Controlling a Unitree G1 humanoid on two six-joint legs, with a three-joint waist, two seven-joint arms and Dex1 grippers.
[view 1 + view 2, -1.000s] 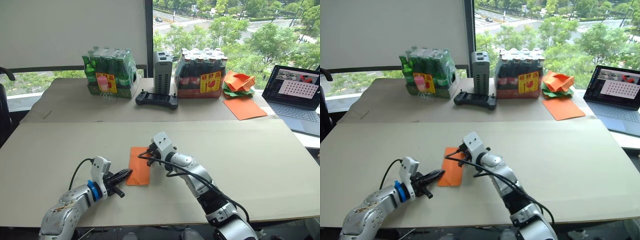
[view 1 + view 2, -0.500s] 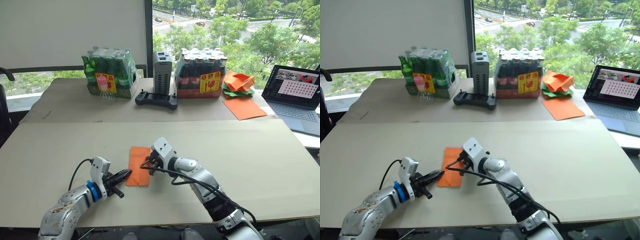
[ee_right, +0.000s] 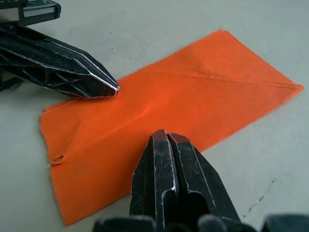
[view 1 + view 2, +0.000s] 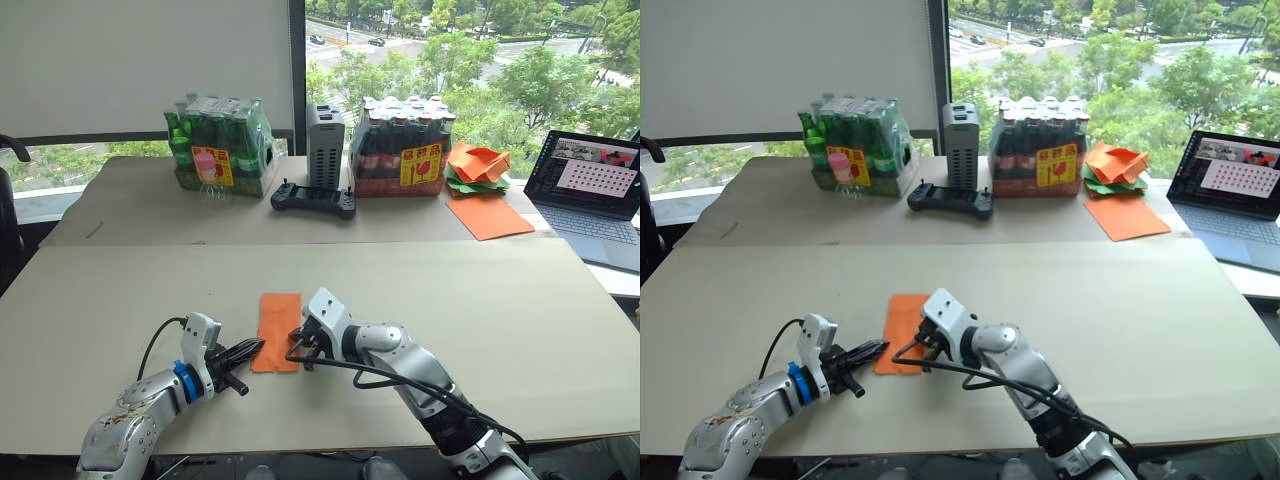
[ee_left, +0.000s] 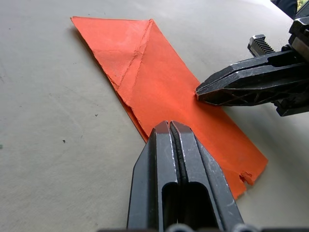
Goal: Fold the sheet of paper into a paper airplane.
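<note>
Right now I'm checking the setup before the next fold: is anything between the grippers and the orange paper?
Nothing visible. The left gripper and right gripper, both shut, have their tips already on the sheet of paper, one from each side, on bare table.

The sheet of paper (image 4: 277,331) is bright orange, scored with paler crease lines, on a plain beige desk (image 4: 520,330). Both sets of fingers (image 5: 171,164) touching it are matte black (with glossy highlights). Beyond the sheet stand green bottles (image 4: 215,130) and dark bottles (image 4: 400,140), both packs bearing yellow-and-red labels.
</note>
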